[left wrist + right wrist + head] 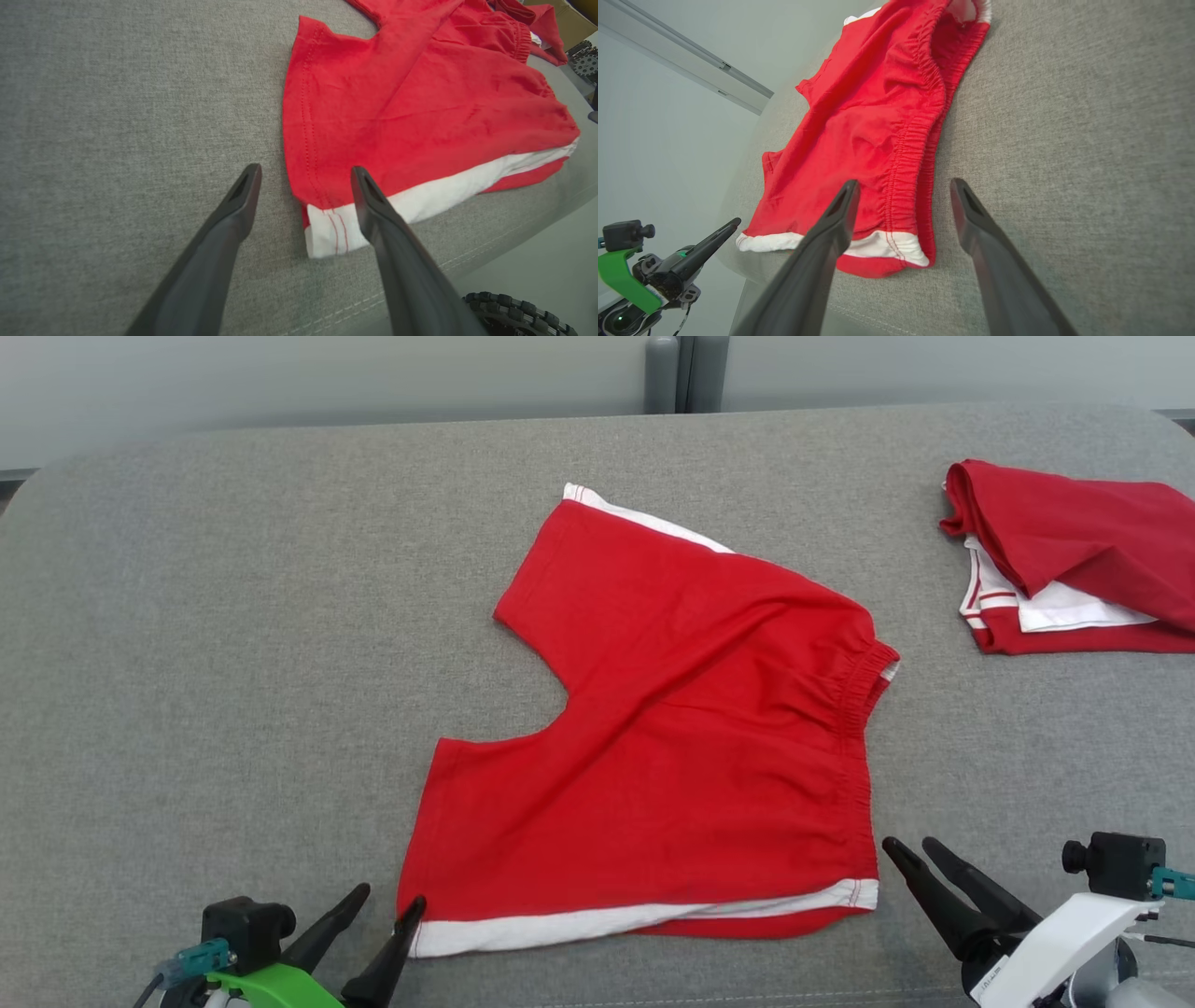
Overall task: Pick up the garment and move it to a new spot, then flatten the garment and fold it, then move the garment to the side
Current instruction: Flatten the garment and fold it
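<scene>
The garment [672, 747] is a pair of red shorts with white side stripes, lying spread flat on the grey upholstered surface [233, 616], waistband to the right. My left gripper [385, 898] stands open at the shorts' near left leg corner; in the left wrist view that white hem corner [329, 228] lies between the spread fingers of the left gripper [306, 171], held by neither. My right gripper [920, 847] is open beside the near waistband corner [901, 242], gripping nothing.
A second red and white garment [1074, 560] lies bunched at the far right of the surface. The surface's front edge runs just below both grippers. A wall and grey posts [686, 373] stand behind. A black wheel [514, 315] shows below the edge.
</scene>
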### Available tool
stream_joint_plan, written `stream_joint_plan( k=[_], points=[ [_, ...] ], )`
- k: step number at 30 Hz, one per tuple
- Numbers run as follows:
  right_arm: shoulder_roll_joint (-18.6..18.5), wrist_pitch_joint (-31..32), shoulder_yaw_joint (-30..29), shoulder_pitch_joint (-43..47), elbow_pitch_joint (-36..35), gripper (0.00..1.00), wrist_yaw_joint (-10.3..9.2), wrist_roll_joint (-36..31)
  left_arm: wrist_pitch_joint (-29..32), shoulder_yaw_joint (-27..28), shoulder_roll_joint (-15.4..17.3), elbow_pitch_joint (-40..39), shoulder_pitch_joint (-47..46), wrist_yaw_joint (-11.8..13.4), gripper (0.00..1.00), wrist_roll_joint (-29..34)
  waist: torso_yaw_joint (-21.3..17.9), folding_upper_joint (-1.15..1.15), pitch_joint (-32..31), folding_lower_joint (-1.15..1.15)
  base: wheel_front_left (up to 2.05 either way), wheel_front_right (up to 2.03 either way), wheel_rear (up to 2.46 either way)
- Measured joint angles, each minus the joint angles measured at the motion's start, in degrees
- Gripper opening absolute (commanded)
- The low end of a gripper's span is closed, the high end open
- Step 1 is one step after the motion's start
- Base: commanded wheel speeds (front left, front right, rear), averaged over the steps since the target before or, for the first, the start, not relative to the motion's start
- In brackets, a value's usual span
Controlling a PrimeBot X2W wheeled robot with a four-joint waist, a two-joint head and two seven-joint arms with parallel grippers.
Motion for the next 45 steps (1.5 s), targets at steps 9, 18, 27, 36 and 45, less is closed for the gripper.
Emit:
stream_joint_plan(
  k=[9,18,27,36,45],
  points=[
    [0.2,-1.8,-1.1,-2.5,-0.4,1.0,0.0,-0.9,-0.4,1.6,0.5,-1.2,-0.4,0.0,1.0,0.2,0.1,0.0,0.3,0.0,0.0,0.0,0.0],
    [1.7,-3.0,-4.3,-5.6,-3.7,1.0,0.0,-1.4,-1.4,5.4,0.4,-5.9,-4.1,2.0,1.0,1.6,0.4,0.0,-0.7,0.0,0.0,0.0,0.0],
    [2.6,-3.4,-9.5,-7.7,-3.4,1.0,-0.19,-6.1,-1.9,8.3,-0.9,-7.7,-4.3,4.8,1.0,1.6,0.5,0.0,-1.5,0.0,0.0,0.0,0.0],
    [5.3,-3.5,-21.6,-9.0,-6.3,1.0,-5.95,-14.7,-1.9,13.4,-1.8,-10.0,-4.3,8.5,1.0,1.4,0.3,0.0,-3.0,0.0,0.0,0.0,0.0],
    [7.0,-3.6,-28.9,-7.5,-10.7,1.0,-10.81,-25.2,-1.9,17.1,-2.4,-13.3,-4.1,10.5,1.0,2.3,0.6,0.0,-3.5,0.0,0.0,0.0,0.0]
  ],
)
